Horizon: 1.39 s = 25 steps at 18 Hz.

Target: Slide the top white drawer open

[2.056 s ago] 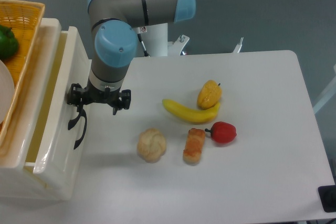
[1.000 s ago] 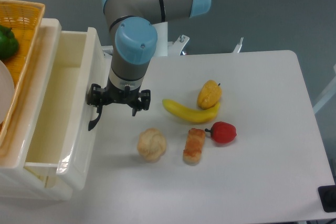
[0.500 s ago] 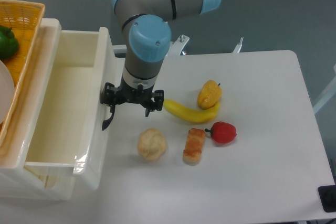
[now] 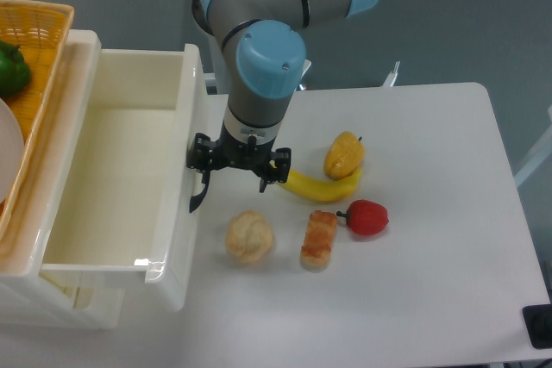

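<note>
The glossy cream-white plastic top drawer (image 4: 112,187) stands pulled out along the tabletop's left edge, its curved black handle (image 4: 200,187) just left of the gripper (image 4: 240,163); jaws open.

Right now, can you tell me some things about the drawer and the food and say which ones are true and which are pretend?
1. The top white drawer is pulled out and its inside shows. True.
2. The drawer has a banana inside it. False: the drawer looks empty; the banana lies on the table.
3. The gripper is at the black handle on the drawer's front. True.
4. The red pepper sits in the yellow basket. False: it lies on the table beside the bread stick; the basket holds a green one.
5. The round bun lies on the table near the drawer's front. True.
</note>
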Motion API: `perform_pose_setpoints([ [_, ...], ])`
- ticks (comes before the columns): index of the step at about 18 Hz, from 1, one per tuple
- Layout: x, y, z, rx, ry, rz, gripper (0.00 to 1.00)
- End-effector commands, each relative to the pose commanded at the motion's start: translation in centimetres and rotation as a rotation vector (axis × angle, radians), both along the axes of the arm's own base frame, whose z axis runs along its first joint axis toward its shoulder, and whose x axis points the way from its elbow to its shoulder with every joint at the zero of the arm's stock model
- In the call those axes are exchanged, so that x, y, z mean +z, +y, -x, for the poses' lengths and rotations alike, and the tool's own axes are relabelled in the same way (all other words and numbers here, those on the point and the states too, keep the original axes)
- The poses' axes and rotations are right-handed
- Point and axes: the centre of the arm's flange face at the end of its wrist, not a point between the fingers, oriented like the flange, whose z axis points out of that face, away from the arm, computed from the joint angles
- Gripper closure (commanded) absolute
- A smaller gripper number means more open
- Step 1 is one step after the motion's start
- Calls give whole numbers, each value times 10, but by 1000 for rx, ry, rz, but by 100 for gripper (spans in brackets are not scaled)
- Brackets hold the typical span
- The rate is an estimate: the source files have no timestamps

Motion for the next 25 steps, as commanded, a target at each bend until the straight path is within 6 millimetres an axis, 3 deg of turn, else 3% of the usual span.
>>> perform_pose_setpoints([
  [3, 1, -6, 8, -10, 4, -6, 0],
  [25, -4, -10, 8, 82, -144, -23, 0],
])
